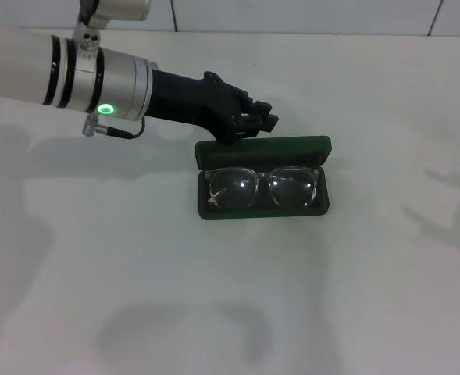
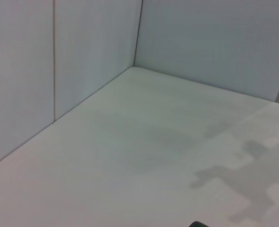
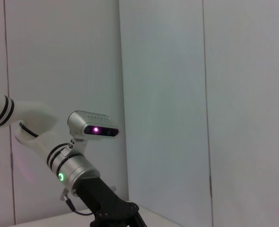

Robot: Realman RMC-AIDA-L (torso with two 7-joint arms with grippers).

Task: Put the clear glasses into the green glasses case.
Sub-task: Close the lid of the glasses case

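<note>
The green glasses case (image 1: 262,212) lies open in the middle of the white table, its lid (image 1: 262,149) standing up at the far side. The clear glasses (image 1: 233,188) lie inside the tray, lenses facing up, filling it from side to side. My left gripper (image 1: 258,119) hovers just behind the left half of the lid, close to its top edge; whether it touches the lid is unclear. The right wrist view shows that same left arm (image 3: 77,172) from afar. A dark green sliver (image 2: 198,224), probably the case, shows in the left wrist view. My right gripper is out of view.
The white table (image 1: 120,258) spreads out around the case on every side. White wall panels (image 2: 82,56) meet in a corner beyond the table's far edge. A shadow of the right arm (image 1: 448,207) falls on the table's right part.
</note>
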